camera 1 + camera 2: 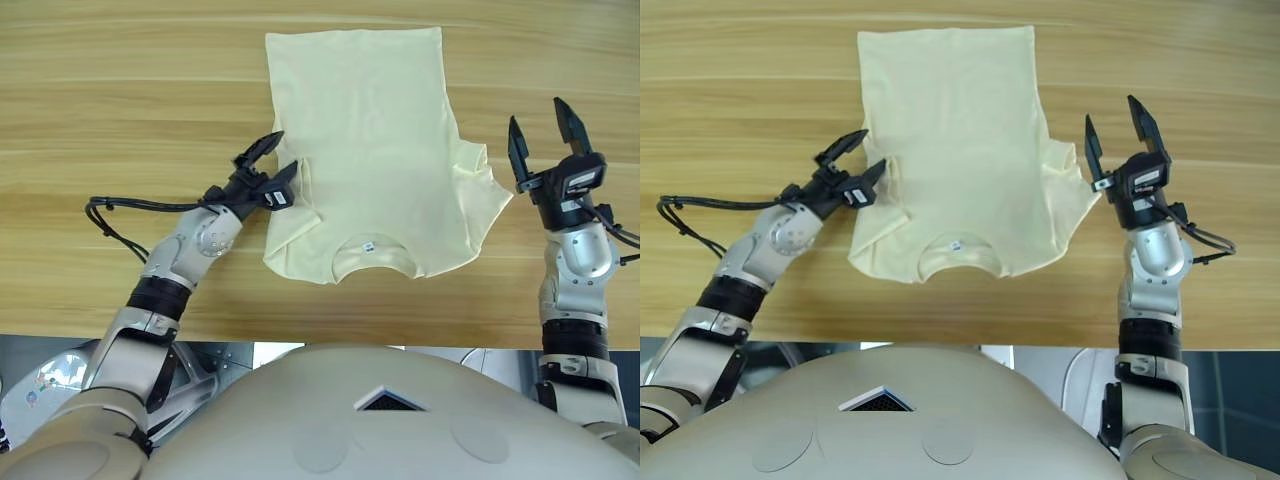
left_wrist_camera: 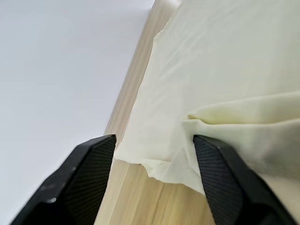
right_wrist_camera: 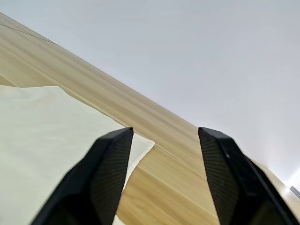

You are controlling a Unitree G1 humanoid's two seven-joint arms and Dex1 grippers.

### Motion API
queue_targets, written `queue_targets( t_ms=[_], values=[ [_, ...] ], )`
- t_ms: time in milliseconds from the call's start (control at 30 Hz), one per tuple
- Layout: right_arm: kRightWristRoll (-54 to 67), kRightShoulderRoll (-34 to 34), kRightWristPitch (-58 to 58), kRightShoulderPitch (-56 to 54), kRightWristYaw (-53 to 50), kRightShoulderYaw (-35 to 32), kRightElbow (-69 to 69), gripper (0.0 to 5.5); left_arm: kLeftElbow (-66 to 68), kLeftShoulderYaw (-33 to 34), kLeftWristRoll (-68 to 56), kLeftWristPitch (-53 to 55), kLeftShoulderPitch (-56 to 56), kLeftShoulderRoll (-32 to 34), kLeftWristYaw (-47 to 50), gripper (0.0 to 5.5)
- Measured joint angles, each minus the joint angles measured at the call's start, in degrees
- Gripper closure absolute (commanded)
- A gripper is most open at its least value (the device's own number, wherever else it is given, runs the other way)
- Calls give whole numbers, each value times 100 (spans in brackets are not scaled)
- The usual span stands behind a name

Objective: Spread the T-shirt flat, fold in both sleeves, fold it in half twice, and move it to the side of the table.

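The right claw (image 3: pixel 165 132) has its two black fingers (image 3: pixel 108 173) spread wide, their inner faces finely textured. Bare wood of the bench (image 3: pixel 164 187) shows in the gap between them. The pale yellow T-shirt (image 3: pixel 42 140) lies flat on the bench beside the claw, partly hidden behind one finger. One corner of the cloth juts just past that finger into the gap — whether the finger touches the fabric cannot be told. Beyond the claw the bench's far edge runs at a slant, and past it is a plain pale grey backdrop (image 3: pixel 187 47).

A light wooden table (image 1: pixel 120 100) meets a plain white wall (image 3: pixel 187 47).
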Motion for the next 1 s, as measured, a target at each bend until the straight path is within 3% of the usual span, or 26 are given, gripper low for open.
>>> queue_targets(
  t_ms=[200, 333, 533, 633, 767, 1000],
  values=[
    [-2, -32, 14, 71, 1, -51, -218, 294, 51, -64, 91, 0, -61, 147, 55, 243],
    [-484, -298, -59, 174, -81, -204, -301, 294, -636, -12, 77, -16, 437, 323, 48, 243],
    [-1439, -843, -372, 955, -248, -610, -1001, 294, -1551, 191, 590, 25, 547, 135, 1063, 243],
    [-2696, -1427, -527, 1963, -57, -551, -976, 294, -1854, 466, 648, 28, 564, -19, 1647, 243],
    [-4212, -2048, -242, 2455, -660, -586, -602, 294, -2029, 839, 630, 141, 648, -131, 2110, 243],
    [-4665, -2636, 42, 2598, -1189, -310, -596, 294, -2149, 1800, 190, 152, 942, -215, 2824, 243]
  ],
)
